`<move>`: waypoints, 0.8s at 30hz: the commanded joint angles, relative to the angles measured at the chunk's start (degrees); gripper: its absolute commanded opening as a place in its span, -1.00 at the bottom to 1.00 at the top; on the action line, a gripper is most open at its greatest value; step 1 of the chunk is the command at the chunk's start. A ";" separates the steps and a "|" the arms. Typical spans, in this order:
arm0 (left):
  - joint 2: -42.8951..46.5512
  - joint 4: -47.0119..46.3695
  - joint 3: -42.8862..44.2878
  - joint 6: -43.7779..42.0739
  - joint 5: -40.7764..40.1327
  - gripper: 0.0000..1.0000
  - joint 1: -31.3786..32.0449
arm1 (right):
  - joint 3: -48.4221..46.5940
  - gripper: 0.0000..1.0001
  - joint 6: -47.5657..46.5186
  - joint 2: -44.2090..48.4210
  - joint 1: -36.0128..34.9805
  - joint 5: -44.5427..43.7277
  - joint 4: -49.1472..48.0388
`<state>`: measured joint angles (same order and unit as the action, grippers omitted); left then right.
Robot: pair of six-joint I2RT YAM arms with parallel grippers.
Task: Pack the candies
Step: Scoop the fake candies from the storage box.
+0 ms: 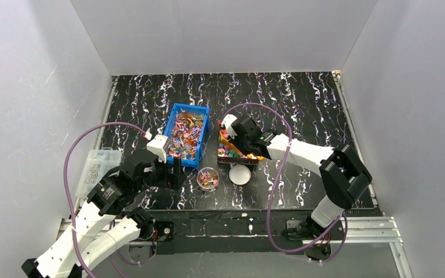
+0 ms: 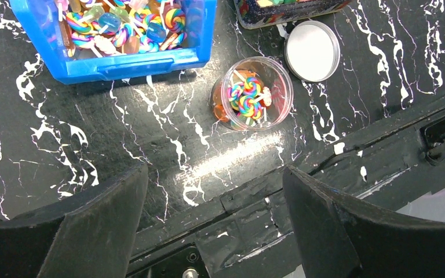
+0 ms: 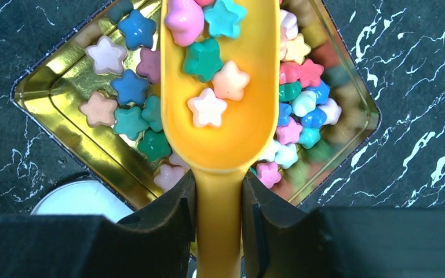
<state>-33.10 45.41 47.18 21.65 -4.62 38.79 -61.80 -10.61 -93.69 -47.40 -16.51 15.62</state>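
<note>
My right gripper [image 3: 219,185] is shut on the handle of a yellow scoop [image 3: 220,127]. The scoop holds several chunky star-shaped candies [image 3: 207,58] above a gold tin [image 3: 52,98] with many more star candies [image 3: 301,116]. In the top view the right gripper [image 1: 239,138] is over the tin [image 1: 234,152]. A blue bin [image 1: 186,134] holds shiny swirl lollipops and wrapped sweets [image 2: 121,29]. A clear jar [image 2: 252,92] with a few swirl lollipops stands in front of the bin. My left gripper [image 2: 214,226] is open and empty near the table's front edge, short of the jar.
A round white lid [image 2: 312,51] lies right of the jar [image 1: 207,178], just in front of the tin; it also shows in the right wrist view [image 3: 75,200]. A clear plastic box [image 1: 97,168] sits at the table's left edge. White walls enclose the table.
</note>
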 commanded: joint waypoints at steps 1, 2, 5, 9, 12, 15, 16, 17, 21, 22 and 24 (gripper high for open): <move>-0.78 -0.26 -0.79 0.15 -1.37 0.71 -0.14 | 1.95 -0.97 -1.72 4.68 0.75 0.88 -6.26; -0.82 -0.29 -0.79 0.15 -1.41 0.71 -0.14 | 2.47 -0.97 -1.82 5.19 0.85 1.06 -6.45; -0.74 -0.30 -0.87 0.21 -1.66 0.71 -0.12 | 3.91 -0.97 -2.07 6.36 1.16 1.22 -6.61; -0.80 -0.29 -0.86 0.24 -1.83 0.71 -0.13 | 6.19 -0.97 -2.57 9.06 1.32 1.42 -7.16; -0.88 -0.23 -0.86 0.24 -1.96 0.71 -0.13 | 7.10 -0.97 -2.85 11.12 1.41 1.61 -6.26; -0.86 -0.22 -0.86 0.24 -2.06 0.71 -0.20 | 7.59 -0.97 -3.01 13.15 1.36 2.43 -4.89; -0.83 -0.23 -0.86 0.24 -2.17 0.71 -0.12 | 7.65 -0.97 -2.93 13.84 1.41 2.79 -4.19; -0.82 -0.23 -0.86 0.24 -2.28 0.71 -0.13 | 7.70 -0.97 -2.88 14.53 1.43 3.17 -3.47; -0.53 -0.23 -0.77 0.33 -2.57 0.72 -0.14 | 7.54 -0.97 -2.19 17.44 1.34 5.25 -0.08; -0.41 -0.18 -0.77 0.32 -2.66 0.72 -0.18 | 7.36 -0.97 -1.94 18.44 1.32 5.79 0.73; -0.10 -0.16 -0.77 0.41 -2.84 0.72 -0.20 | 7.03 -0.97 -1.50 19.75 1.34 6.68 2.75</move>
<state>-33.91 45.34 46.54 21.67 -5.69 38.79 -54.08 -12.62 -78.04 -46.17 -12.56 15.46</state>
